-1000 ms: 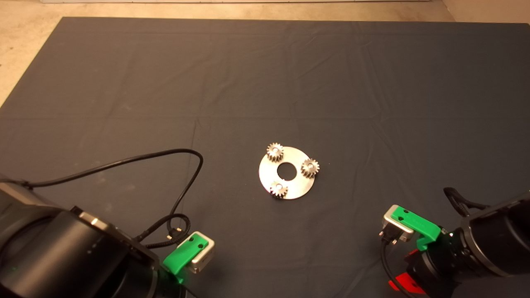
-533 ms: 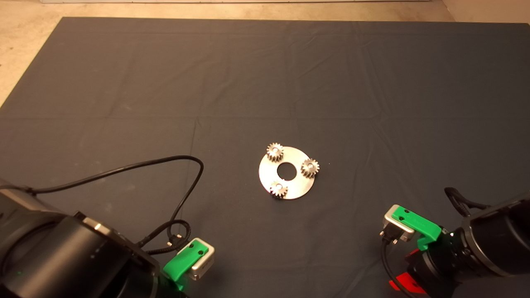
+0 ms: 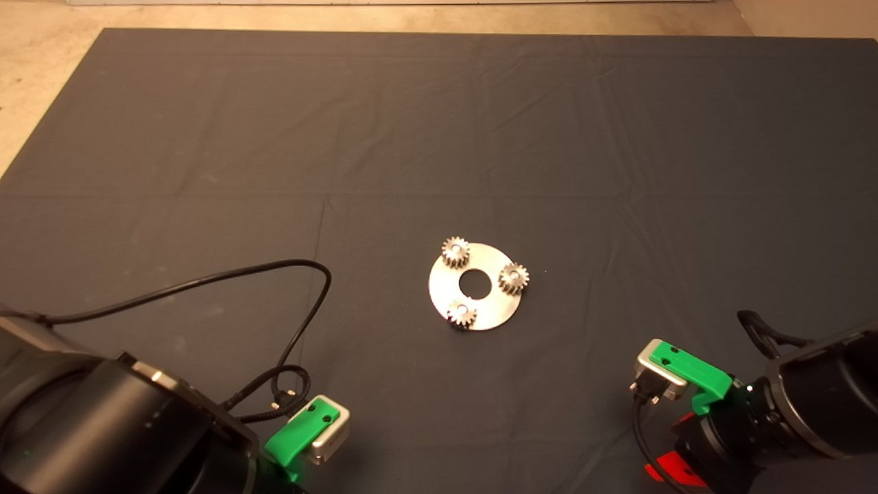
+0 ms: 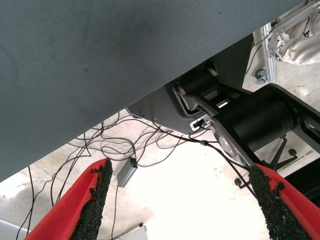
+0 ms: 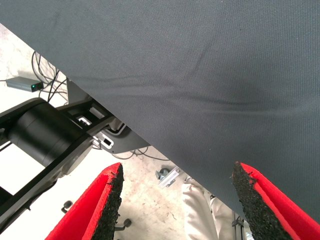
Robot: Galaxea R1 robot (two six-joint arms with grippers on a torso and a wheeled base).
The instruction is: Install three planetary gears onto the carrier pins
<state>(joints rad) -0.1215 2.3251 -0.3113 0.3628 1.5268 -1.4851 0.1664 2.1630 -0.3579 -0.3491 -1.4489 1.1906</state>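
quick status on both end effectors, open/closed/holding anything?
Left end effector: open, holding nothing, parked at the dark mat's near left edge.
Right end effector: open, holding nothing, parked at the near right edge.

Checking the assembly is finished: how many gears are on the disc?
3, each seated near the disc rim: far-left gear, right gear, near gear. None loose on the mat.

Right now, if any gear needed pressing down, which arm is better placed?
Right, marginally. All three planetary gears sit on the carrier pins of the disc. The right gripper, open and empty, waits somewhat nearer than the open left gripper, whose cable loops over the mat.
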